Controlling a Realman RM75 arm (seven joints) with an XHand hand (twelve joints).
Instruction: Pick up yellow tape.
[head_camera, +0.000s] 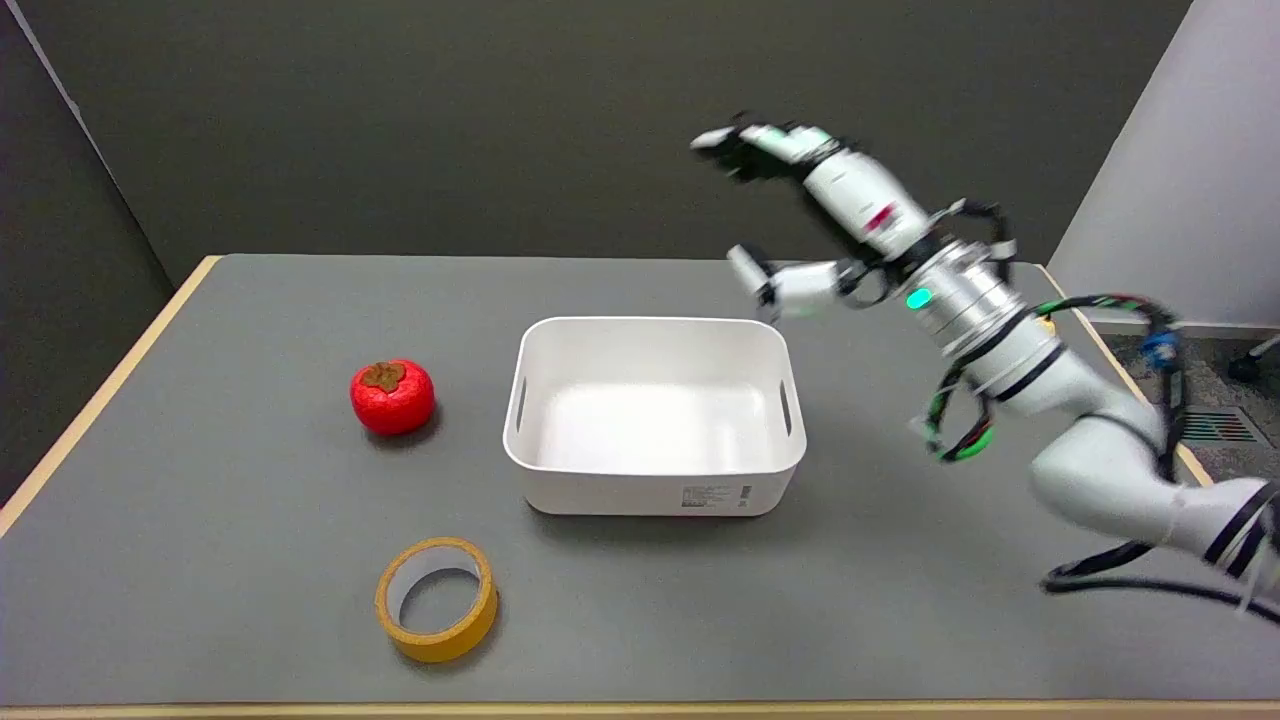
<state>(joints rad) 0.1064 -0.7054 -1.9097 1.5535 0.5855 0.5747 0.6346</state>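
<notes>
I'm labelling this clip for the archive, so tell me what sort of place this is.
Most likely a lab or test bench for robot handling. A bare grey table stands against plain dark screens, set with only a few props: yellow tape, a red toy fruit and a white bin. The right hand is raised, open.

One printed label (716, 496) shows, a small pale sticker on the outer near wall of the white bin (655, 475), low down and toward the bin's right corner. It carries dark marks that look like lines of small print with a blocky code patch at its right end, but the print is too small and blurred to read. No other text, brand, number or sign can be read anywhere around the bin.
</notes>
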